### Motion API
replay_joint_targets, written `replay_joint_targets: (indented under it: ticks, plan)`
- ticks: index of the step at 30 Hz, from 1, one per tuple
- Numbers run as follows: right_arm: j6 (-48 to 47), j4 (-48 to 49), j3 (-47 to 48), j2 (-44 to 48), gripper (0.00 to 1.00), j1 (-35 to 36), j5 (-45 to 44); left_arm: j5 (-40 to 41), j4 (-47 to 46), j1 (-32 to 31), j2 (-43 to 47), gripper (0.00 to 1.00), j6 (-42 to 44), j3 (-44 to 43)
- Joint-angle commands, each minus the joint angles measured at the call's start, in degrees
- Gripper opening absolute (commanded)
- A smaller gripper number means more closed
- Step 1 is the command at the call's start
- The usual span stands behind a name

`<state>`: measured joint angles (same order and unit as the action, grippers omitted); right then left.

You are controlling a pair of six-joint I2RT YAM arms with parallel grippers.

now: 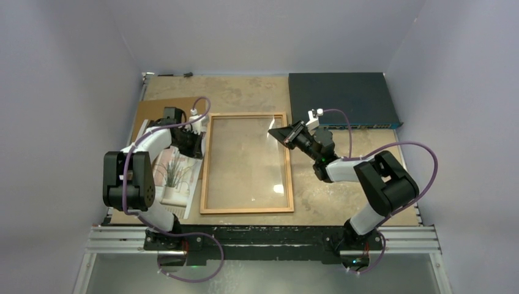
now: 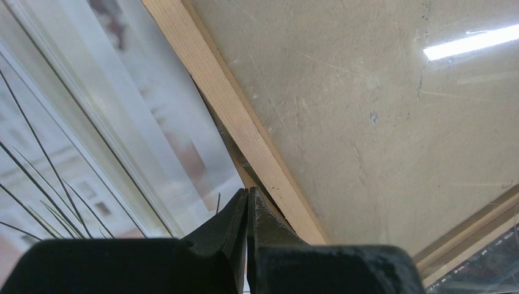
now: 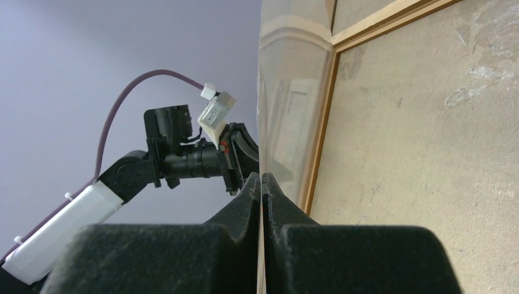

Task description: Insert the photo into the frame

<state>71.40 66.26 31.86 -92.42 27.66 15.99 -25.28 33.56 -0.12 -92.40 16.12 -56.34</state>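
Observation:
The orange-brown frame [image 1: 245, 210] lies flat at the table's middle. The photo [image 1: 174, 177], picture side up, lies just left of it, partly under my left arm. My left gripper [image 1: 197, 144] is at the frame's upper left rail. In the left wrist view it [image 2: 248, 191] is shut at the photo's [image 2: 122, 122] right edge, against the frame rail [image 2: 245, 122], apparently pinching that edge. My right gripper [image 1: 275, 133] is shut on the clear pane [image 1: 245, 159] near the frame's top right corner. In the right wrist view it [image 3: 261, 176] pinches the pane [image 3: 287, 92] edge-on, above the frame rail [image 3: 318, 153].
A plain brown backing board [image 1: 156, 110] lies at the back left, behind the photo. A dark blue flat box [image 1: 343, 101] sits at the back right. Purple walls close in the table's sides and back. My left arm [image 3: 177, 159] shows in the right wrist view.

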Motion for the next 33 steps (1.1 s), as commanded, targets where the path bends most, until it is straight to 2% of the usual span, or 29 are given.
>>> replay_joint_targets:
  ticks: [1, 14, 33]
  plan:
    - [0.1, 2.3, -0.4, -0.3, 0.00, 0.7, 0.5, -0.3, -0.8, 0.0, 0.2, 0.00, 2.6, 0.5]
    - [0.3, 3.2, 0.4, -2.9, 0.00, 0.7, 1.1, 2.5, -3.7, 0.1, -3.1, 0.00, 6.0, 2.6]
    - [-4.2, -7.6, 1.3, -2.7, 0.00, 0.7, -2.4, 2.1, -4.2, -0.7, -3.3, 0.00, 5.2, 2.3]
